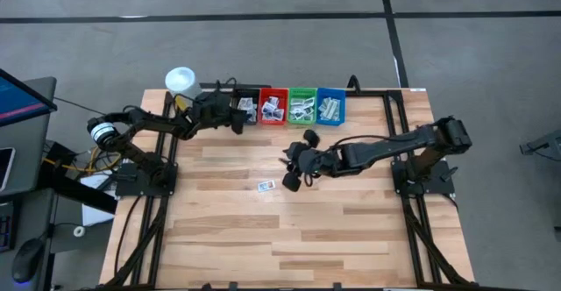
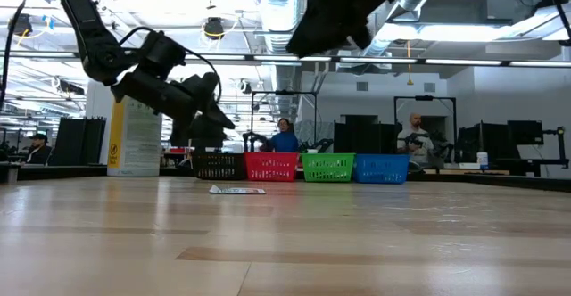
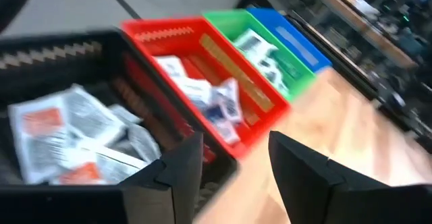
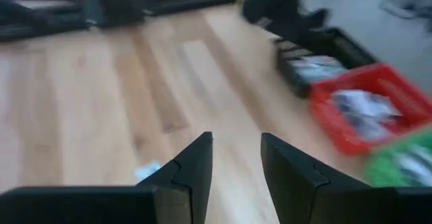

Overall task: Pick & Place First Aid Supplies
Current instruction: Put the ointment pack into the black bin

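One small white packet with blue print [image 1: 266,185] lies flat on the wooden table, also seen in the low view [image 2: 237,190] and at the edge of the right wrist view [image 4: 147,172]. More white packets fill the black bin [image 3: 64,136], red bin [image 3: 202,96] and green bin [image 3: 260,48]. My right gripper [image 1: 287,175] hangs open and empty above the table, just right of the loose packet [image 4: 236,150]. My left gripper [image 1: 238,120] is open and empty, raised at the near side of the black bin [image 3: 233,163].
Four bins stand in a row at the far edge: black [image 1: 245,107], red [image 1: 273,107], green [image 1: 302,107], blue [image 1: 330,107]. A white-capped bottle [image 1: 180,82] stands at the far left corner. Bare wood [image 1: 289,238] stretches toward the near edge. People sit in the room behind.
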Robot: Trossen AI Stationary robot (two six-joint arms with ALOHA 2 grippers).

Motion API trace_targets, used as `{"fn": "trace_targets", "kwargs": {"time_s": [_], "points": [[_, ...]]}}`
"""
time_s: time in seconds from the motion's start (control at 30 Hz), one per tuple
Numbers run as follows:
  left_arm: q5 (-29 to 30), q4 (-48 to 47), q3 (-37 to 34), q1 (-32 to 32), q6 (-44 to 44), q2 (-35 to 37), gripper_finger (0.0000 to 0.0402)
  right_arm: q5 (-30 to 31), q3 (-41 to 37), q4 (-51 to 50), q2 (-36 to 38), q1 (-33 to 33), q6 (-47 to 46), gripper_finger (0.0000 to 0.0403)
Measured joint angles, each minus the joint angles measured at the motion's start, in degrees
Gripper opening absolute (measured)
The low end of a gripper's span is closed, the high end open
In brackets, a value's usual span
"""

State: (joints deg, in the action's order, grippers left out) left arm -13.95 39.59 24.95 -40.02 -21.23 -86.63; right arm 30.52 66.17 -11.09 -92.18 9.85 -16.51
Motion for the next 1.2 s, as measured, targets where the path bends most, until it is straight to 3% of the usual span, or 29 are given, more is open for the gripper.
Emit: {"fn": "trace_targets", "kwargs": {"time_s": [0.3,0.47,0.87,1.2], "points": [[-3.3,-1.4,-2.1,7.6,9.9,0.6,0.0171,-10.5,0.0,10.4,-13.6,0.0,0.5,0.0120],[-3.2,-1.3,-5.4,11.9,16.0,3.3,0.0171,-14.7,0.0,10.7,-16.9,-0.9,0.5,0.0120],[-1.7,-1.0,-11.5,22.9,16.3,9.4,0.0168,-23.4,0.1,17.1,-23.5,-4.0,1.4,0.0120],[2.8,-1.0,-11.9,29.0,15.9,9.3,0.0167,-23.4,0.4,16.7,-30.3,-2.4,1.7,0.0121]]}}
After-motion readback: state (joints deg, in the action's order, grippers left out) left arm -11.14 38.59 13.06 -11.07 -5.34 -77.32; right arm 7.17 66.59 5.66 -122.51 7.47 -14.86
